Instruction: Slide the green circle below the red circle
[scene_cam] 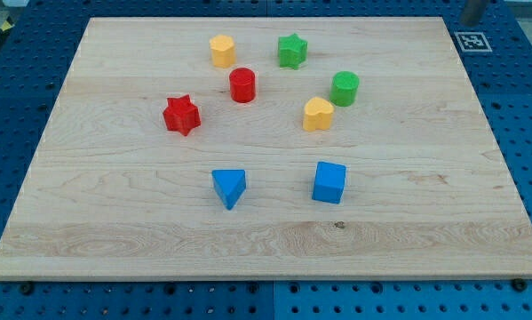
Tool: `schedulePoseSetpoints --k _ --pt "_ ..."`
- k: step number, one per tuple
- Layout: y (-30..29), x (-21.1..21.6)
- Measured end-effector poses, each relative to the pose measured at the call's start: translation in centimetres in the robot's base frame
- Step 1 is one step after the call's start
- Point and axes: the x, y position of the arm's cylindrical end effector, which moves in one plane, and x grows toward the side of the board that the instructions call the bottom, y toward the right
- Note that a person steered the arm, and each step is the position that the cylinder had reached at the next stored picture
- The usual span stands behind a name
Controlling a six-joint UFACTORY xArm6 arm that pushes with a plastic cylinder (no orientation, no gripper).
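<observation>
The green circle (345,88) stands on the wooden board (115,231), right of centre in the upper half. The red circle (242,85) stands to its left at about the same height. A yellow block (318,114) sits just below and left of the green circle, almost touching it. The space directly below the red circle holds no block down to the blue triangle (229,188). A short dark-grey end that looks like my tip (469,20) shows at the view's top right, just off the board's corner and far from all blocks.
A yellow block (222,51) lies above and left of the red circle. A green star (292,51) lies above and right of it. A red star (181,115) lies at the left. A blue cube (329,182) lies at the lower right. A marker tag (472,41) is by the top right corner.
</observation>
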Motion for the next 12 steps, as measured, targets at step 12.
schedulePoseSetpoints --k 12 --pt "-30.6 17.7"
